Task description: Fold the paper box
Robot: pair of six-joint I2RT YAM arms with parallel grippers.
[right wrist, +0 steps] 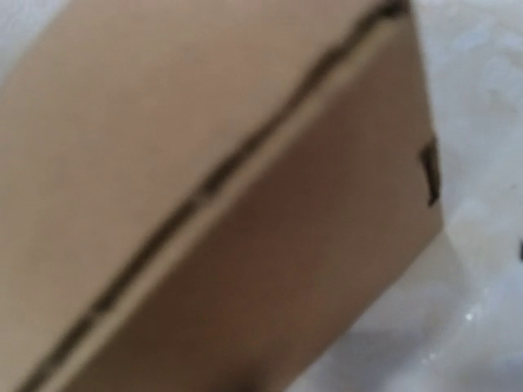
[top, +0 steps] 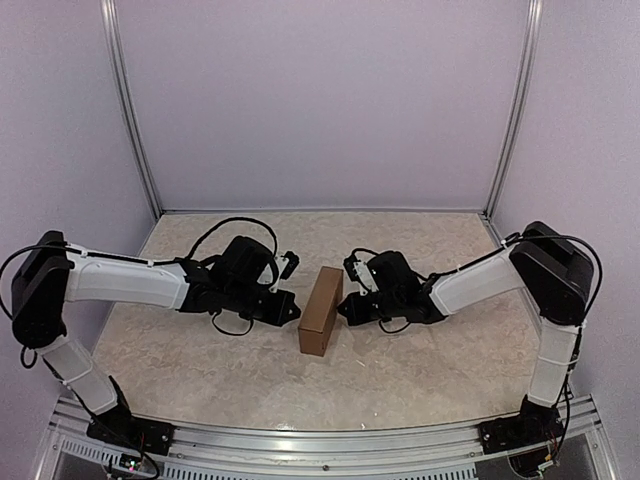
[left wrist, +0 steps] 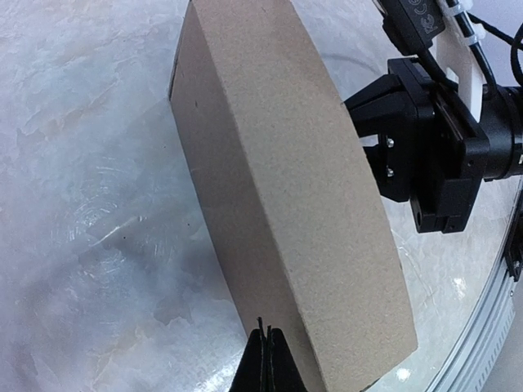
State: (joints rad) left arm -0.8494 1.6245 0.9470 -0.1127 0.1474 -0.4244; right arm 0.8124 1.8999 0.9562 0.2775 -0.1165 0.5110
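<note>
The box (top: pixel 321 311) stands fully formed on the desk (top: pixel 420 370), in the middle between the two arms, so the folding looks all but done. This reads as the last squaring-up step. The left arm (top: pixel 130 280) and right arm (top: pixel 480 280) reach in from opposite sides. The left jaws are closed, tips at the box's lower left edge. The right jaws are closed too, nose against or just beside the opposite face; contact cannot be confirmed on either side. The right wrist view, blurred, shows a dark seam line along one box (right wrist: pixel 204 204) edge, perhaps a flap not quite seated. The next move likely calls for a gentle press along that seam, or backing both arms straight out without tipping the box.
</note>
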